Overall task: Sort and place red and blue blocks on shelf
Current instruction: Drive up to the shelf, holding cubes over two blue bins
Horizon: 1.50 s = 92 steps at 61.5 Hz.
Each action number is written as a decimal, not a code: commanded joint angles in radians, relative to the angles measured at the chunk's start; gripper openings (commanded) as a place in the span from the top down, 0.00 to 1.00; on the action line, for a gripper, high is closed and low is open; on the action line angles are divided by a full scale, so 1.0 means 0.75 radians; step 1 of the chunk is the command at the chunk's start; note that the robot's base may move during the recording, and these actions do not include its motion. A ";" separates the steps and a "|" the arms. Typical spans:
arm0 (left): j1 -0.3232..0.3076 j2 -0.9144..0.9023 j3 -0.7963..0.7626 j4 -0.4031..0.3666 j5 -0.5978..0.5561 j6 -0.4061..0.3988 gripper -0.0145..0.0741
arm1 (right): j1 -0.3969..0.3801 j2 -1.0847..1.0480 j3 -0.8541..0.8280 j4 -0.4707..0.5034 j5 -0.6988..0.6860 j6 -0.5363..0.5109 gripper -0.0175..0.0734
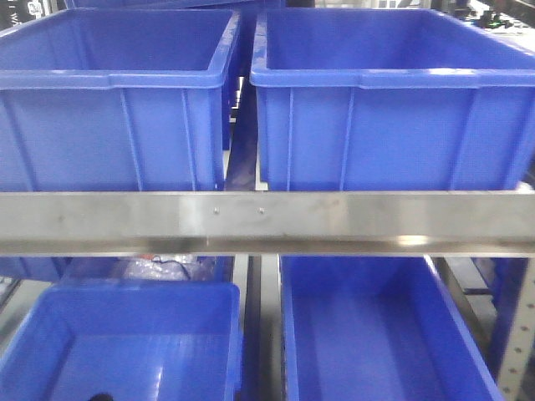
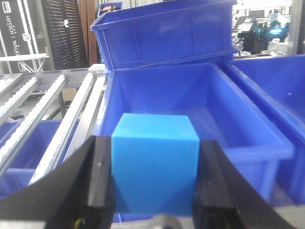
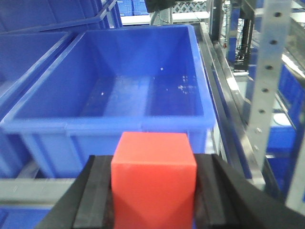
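In the left wrist view my left gripper (image 2: 155, 164) is shut on the light blue block (image 2: 155, 162), held in front of an open dark-blue bin (image 2: 200, 119) on the shelf. In the right wrist view my right gripper (image 3: 153, 181) is shut on the red block (image 3: 153, 179), held in front of another open dark-blue bin (image 3: 143, 90). The shelf's brushed steel front rail (image 1: 267, 219) with two small screws crosses the front view. Neither gripper nor block shows in the front view.
Two large dark-blue bins (image 1: 109, 100) (image 1: 393, 100) stand on the upper shelf level, two more (image 1: 125, 342) (image 1: 376, 334) below. White roller tracks (image 2: 62, 124) run left of the left bin. A perforated steel upright (image 3: 267, 71) stands at the right.
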 commanded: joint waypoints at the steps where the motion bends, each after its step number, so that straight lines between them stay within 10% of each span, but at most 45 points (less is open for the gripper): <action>1: 0.001 0.012 -0.038 -0.008 -0.118 -0.003 0.70 | -0.008 0.006 -0.037 -0.008 -0.116 -0.009 0.75; 92: 0.001 0.012 -0.038 -0.008 -0.118 -0.003 0.70 | -0.008 0.006 -0.037 -0.008 -0.116 -0.009 0.75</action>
